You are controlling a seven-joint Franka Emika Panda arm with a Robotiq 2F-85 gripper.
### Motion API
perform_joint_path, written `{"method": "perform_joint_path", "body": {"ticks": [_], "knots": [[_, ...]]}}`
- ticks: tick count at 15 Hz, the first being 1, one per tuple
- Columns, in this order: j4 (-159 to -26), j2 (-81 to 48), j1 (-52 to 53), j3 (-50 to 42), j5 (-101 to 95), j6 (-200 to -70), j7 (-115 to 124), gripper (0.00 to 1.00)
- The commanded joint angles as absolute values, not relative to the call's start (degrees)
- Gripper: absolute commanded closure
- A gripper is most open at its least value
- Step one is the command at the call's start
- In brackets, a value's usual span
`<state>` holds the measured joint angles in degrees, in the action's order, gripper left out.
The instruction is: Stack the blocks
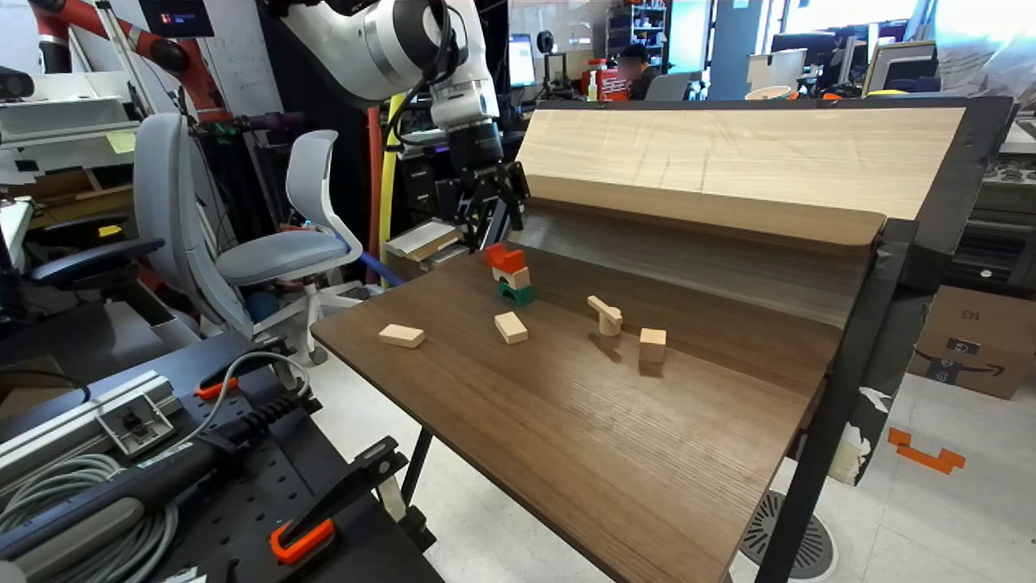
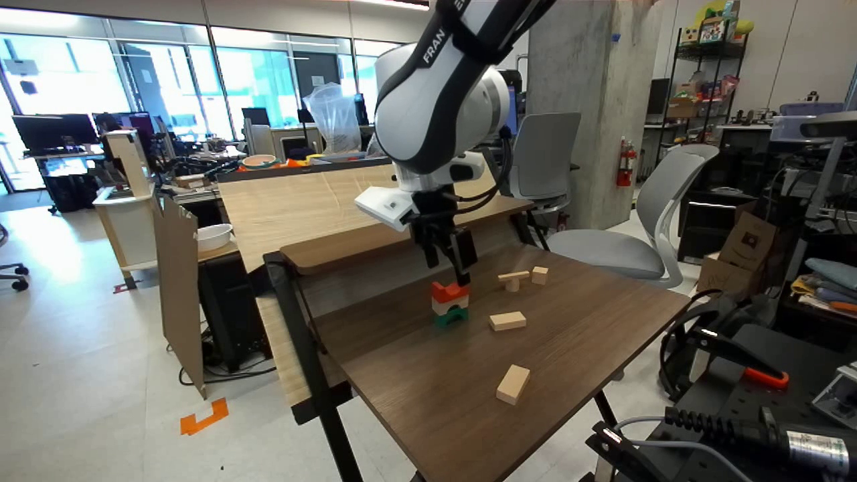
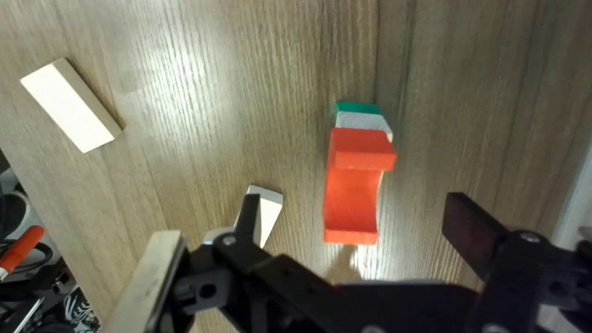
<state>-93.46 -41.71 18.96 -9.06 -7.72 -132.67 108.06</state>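
Note:
A small stack stands upright on the brown table. A green arch block (image 1: 518,295) is at the bottom, a pale wooden arch block (image 1: 513,279) in the middle, and a red-orange block (image 1: 506,258) on top with its hollow facing up. The stack's red-orange top also shows in an exterior view (image 2: 450,292) and in the wrist view (image 3: 352,199), where it covers most of the blocks below. My gripper (image 2: 447,271) is above the stack. In the wrist view the gripper (image 3: 354,203) is open, fingers wide apart, one on each side of the red-orange block, holding nothing.
Flat pale wooden blocks lie near the stack (image 1: 511,327) and near the table edge (image 1: 401,335). A thin plank rests on a small cylinder (image 1: 609,324), beside a wooden cube (image 1: 652,346). A raised wooden panel (image 1: 712,202) borders the table. A black bench (image 1: 267,478) holds clamps and cables.

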Motion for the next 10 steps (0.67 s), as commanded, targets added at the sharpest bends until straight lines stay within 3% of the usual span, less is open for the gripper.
{"method": "perform_joint_path", "body": {"ticks": [1, 9, 10], "knots": [[-102.1, -34.7, 17.1, -8.1, -8.1, -136.7, 108.2, 0.00], [-112.9, -29.4, 13.1, -8.1, -7.1, -143.7, 107.7, 0.00], [-108.4, -32.1, 13.7, -8.5, -7.9, -141.0, 108.5, 0.00]]}}
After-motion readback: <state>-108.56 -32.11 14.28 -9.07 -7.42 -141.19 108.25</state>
